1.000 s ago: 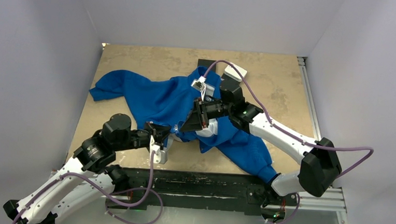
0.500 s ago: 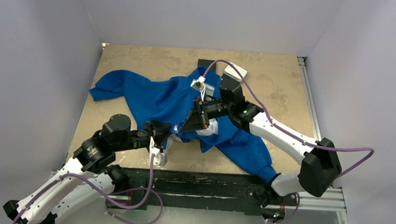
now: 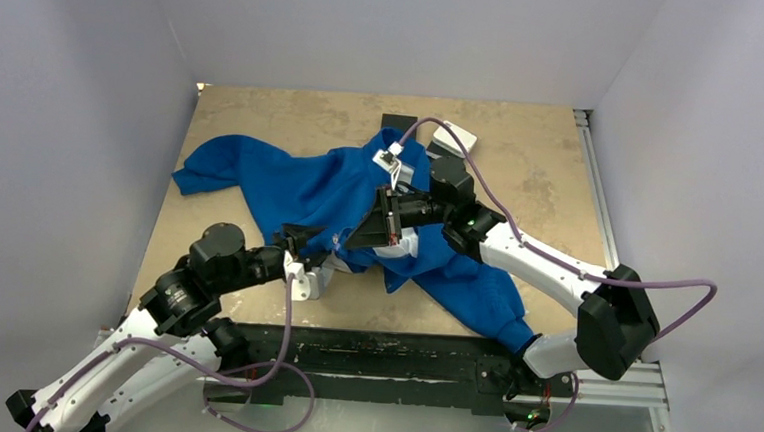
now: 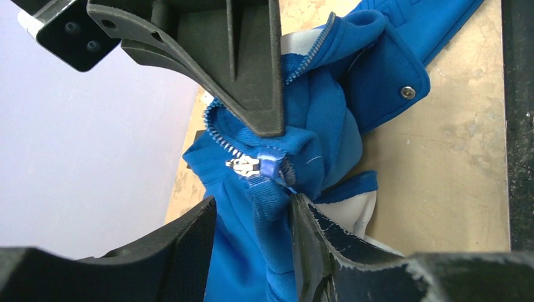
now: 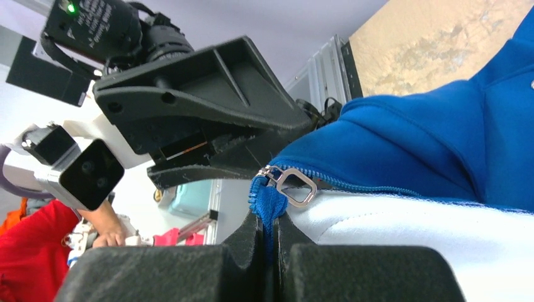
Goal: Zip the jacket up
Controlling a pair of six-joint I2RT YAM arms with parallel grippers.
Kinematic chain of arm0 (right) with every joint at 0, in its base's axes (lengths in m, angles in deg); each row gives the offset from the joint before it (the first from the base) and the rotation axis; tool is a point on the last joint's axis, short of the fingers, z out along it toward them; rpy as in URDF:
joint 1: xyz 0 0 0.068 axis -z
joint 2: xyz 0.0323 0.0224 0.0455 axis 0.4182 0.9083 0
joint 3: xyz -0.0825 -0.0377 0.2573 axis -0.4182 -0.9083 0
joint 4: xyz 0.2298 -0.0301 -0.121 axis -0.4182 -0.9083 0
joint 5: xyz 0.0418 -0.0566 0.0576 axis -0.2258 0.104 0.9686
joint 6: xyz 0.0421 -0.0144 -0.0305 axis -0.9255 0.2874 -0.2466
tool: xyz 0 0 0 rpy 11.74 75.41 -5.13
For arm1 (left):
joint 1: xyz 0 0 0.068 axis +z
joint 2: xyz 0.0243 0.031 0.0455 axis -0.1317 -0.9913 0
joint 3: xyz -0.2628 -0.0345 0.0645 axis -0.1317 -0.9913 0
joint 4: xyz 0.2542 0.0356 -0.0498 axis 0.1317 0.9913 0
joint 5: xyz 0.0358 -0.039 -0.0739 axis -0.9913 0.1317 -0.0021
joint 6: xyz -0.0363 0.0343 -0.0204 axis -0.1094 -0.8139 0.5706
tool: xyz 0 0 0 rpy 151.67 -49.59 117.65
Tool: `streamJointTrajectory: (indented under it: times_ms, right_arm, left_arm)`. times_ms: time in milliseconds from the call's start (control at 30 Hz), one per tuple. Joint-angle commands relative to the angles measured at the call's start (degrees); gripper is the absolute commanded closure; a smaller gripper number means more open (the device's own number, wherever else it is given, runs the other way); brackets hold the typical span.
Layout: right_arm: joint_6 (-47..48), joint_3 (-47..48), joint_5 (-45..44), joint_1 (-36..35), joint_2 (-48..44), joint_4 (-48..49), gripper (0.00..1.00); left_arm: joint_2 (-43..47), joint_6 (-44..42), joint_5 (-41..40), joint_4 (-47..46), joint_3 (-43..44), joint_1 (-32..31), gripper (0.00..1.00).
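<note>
One jacket (image 3: 290, 185), one slider (image 4: 244, 166), two grippers counted | jacket spread on table (image 3: 521, 164), hem (image 5: 264, 201) bunched between both finger pairs | right gripper (image 5: 267, 229) clamped on hem just under slider | left gripper (image 4: 252, 212) half parted, nothing gripped, slider just beyond fingertips | fabric judged soft, light, slack; hold advised at metal slider, hem pinned taut.

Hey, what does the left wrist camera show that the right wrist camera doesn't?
Left wrist only: a silver snap on the jacket, and the left hand open around bunched fabric. Right wrist only: the right hand pinched shut on the jacket edge under the zipper pull, and someone in red behind. Both: blue jacket, white lining, zipper pull.
</note>
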Motion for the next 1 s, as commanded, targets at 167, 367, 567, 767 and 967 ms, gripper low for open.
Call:
streamJointTrajectory:
  times_ms: [167, 367, 567, 767, 967]
  right_arm:
    - [-7.07, 0.7, -3.61, -0.45, -1.32, 10.12, 1.0]
    - [-7.81, 1.17, -4.14, -0.76, -0.42, 11.48, 1.0]
    - [-8.07, 1.38, -4.02, -1.4, 0.92, 12.7, 1.0]
    - [-7.17, 1.57, -3.73, -1.43, 0.52, 11.21, 1.0]
    - [-6.85, 2.4, -3.13, -1.39, 0.76, 9.67, 1.0]
  left_arm:
    - [0.98, 7.79, -1.32, 0.06, 4.0, -0.25, 0.55]
    - [-0.67, 12.04, -1.96, -1.72, 6.08, -0.13, 0.55]
    - [-2.61, 12.72, -2.69, -1.41, 6.07, -0.27, 0.53]
    - [-2.27, 9.08, -7.28, 2.72, 6.44, -0.26, 0.56]
    - [-2.26, 6.56, -10.83, 4.61, 9.16, -0.22, 0.59]
